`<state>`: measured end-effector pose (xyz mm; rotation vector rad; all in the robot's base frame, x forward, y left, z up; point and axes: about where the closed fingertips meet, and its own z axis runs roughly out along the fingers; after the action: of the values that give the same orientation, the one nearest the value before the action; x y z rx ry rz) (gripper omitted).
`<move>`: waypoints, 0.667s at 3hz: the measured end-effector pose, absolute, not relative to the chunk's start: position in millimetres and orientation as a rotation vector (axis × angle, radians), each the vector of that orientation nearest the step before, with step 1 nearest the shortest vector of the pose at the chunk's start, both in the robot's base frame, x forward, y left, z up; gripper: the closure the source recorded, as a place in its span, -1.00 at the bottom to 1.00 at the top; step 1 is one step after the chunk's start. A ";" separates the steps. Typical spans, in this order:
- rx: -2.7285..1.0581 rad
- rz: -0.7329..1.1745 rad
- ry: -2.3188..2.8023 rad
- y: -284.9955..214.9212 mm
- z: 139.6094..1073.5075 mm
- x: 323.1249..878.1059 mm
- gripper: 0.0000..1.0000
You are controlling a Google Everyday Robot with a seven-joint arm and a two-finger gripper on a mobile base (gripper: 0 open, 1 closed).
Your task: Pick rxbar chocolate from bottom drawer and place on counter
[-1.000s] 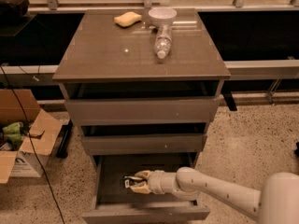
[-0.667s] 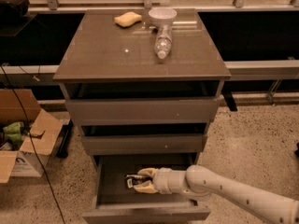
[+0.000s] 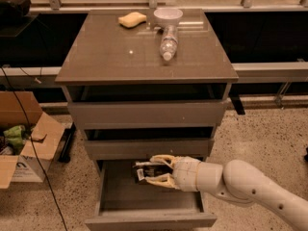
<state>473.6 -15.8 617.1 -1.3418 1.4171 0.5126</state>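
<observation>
In the open bottom drawer (image 3: 150, 222), the lowest of three grey ones, the gripper (image 3: 153, 170) pinches the rxbar chocolate (image 3: 143, 170) from above and below. One pale finger lies over the bar's top edge and the other under it. The bar is a dark wrapper with a white label patch at its left end; no lettering on it can be read. The white arm (image 3: 250, 186) reaches in from the lower right.

At the left, a cardboard box (image 3: 29, 138) carries a dark printed mark that looks like a lower-case "n"; the rest of the print is illegible. The label on the clear bottle (image 3: 168, 43) cannot be read either. That bottle lies on its side on the counter (image 3: 110, 57), its base just beside a white bowl (image 3: 168, 16), with a yellow sponge-like lump (image 3: 132, 19) to the left of the bowl.

Against the frame of a moment ago, gripper and bar sit higher and closer to the middle drawer's front (image 3: 149, 148), off the drawer floor. The things on the counter lie as they did.
</observation>
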 end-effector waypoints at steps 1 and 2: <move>-1.325 0.441 1.362 -28.3 735.9 449.7 1.00; -1.310 0.338 1.298 -43.9 879.5 432.9 1.00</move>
<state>432.9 -43.9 879.5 -1.3097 1.2981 0.3383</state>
